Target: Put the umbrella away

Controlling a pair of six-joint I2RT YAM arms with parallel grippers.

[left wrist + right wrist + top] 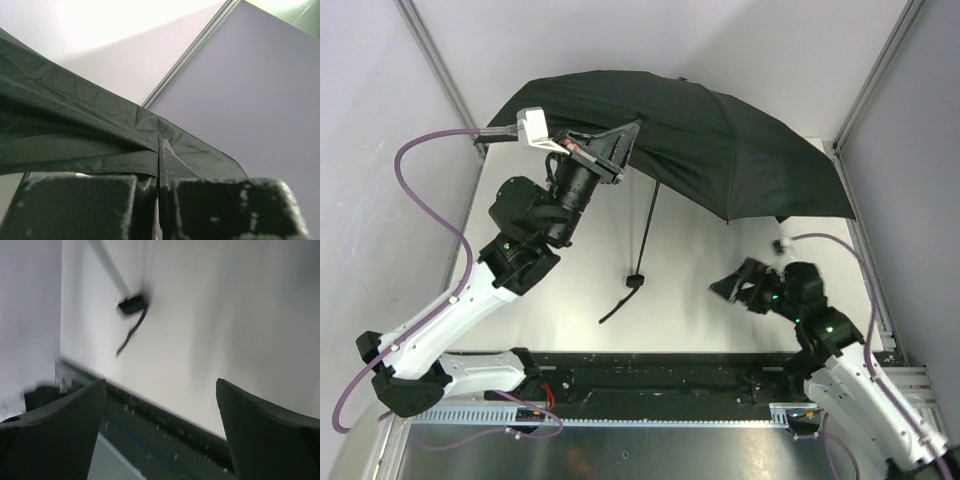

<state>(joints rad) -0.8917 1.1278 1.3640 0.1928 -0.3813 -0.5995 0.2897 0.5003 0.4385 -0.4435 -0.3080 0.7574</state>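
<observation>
Spread fully open over the far half of the white bench (700, 310): a black compact folding umbrella (720, 150) with a matte fabric canopy, tilted, crown towards the far side of the bench. From under the canopy, a thin metal shaft (648, 225) slanting down towards the middle of the bench and ending in a small black handle (635, 280). Just beside that handle, towards the near left of the bench, a dark strap (613, 307) trailing loose. Impossible to tell whether the handle is touching the bench or just above it.

Over the far left part of the bench, the left fingers (618, 150) shut tight on the near rim of the canopy. In the left wrist view, both fingers pressed together (159, 200), with a fold of creased black fabric (75, 135) pinched between them and running off to the left.

Over the near right part of the bench, the right fingers (735, 283) spread wide, holding nothing, apart from the canopy and pointing towards the middle of the bench. In the right wrist view, one dark finger (55, 430) at each side, bare bench (225, 330) between, with the handle (132, 305) and strap (129, 337) blurred at the upper left.

Along the near edge of the bench, a black rail (650, 365). Over the left side of the bench, a purple cable (420, 160) looping above the left arm.
</observation>
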